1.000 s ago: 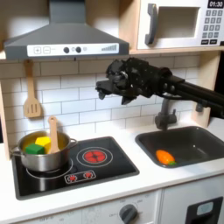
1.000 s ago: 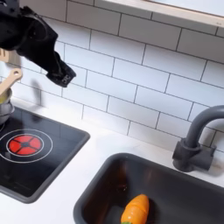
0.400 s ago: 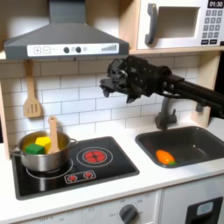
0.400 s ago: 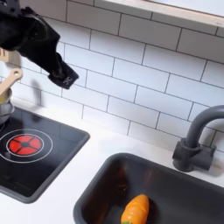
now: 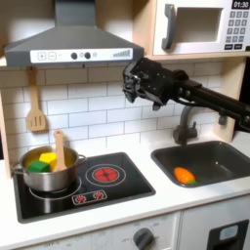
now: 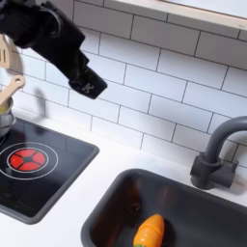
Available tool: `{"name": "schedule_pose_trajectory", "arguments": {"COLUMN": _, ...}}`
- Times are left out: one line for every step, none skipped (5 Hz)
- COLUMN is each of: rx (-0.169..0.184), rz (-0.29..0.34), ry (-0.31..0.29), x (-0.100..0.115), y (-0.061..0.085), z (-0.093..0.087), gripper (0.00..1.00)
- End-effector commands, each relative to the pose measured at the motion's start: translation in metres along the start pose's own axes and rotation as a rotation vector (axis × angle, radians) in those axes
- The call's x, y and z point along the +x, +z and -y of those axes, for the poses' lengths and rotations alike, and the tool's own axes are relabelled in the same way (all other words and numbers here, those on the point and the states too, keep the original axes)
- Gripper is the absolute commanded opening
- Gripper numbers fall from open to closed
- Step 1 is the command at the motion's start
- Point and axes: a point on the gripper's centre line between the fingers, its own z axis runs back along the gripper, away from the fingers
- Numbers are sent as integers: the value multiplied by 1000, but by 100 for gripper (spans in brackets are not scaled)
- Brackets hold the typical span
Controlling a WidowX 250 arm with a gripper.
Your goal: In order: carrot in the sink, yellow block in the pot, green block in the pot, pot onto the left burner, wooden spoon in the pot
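Stainless-steel pot [image 5: 49, 176] sits on the left burner [image 5: 39, 193] in the first exterior view, holding the yellow block [image 5: 47, 157], the green block [image 5: 36, 166] and the upright wooden spoon [image 5: 60, 148]. An orange carrot [image 5: 184, 176] lies in the dark grey sink [image 5: 220, 154]. High against the white tiles hangs the black gripper [image 5: 132, 86], empty; its fingers are apart. A slotted wooden spatula [image 5: 35, 109] hangs on the wall.

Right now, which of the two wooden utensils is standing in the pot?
The wooden spoon: it stands upright in the pot on the first exterior view's left burner, beside the blocks. The slotted wooden spatula hangs on the tiled wall above it.
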Motion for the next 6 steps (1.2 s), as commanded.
{"name": "schedule_pose_trajectory", "arguments": {"rx": -25, "rz": 81, "ry": -61, "x": 27, "y": 9, "z": 26, "gripper": 100}}
{"name": "schedule_pose_trajectory", "arguments": {"rx": 82, "rz": 102, "ry": 11, "x": 19, "y": 5, "z": 29, "gripper": 100}}
{"name": "schedule_pose_trajectory", "arguments": {"rx": 73, "rz": 99, "ry": -8, "x": 21, "y": 8, "z": 30, "gripper": 100}}
{"name": "schedule_pose_trajectory", "arguments": {"rx": 78, "rz": 101, "ry": -4, "x": 22, "y": 8, "z": 30, "gripper": 100}}
{"name": "schedule_pose_trajectory", "arguments": {"rx": 77, "rz": 101, "ry": -5, "x": 22, "y": 8, "z": 30, "gripper": 100}}
{"name": "schedule_pose_trajectory", "arguments": {"rx": 77, "rz": 102, "ry": -4, "x": 22, "y": 8, "z": 30, "gripper": 100}}
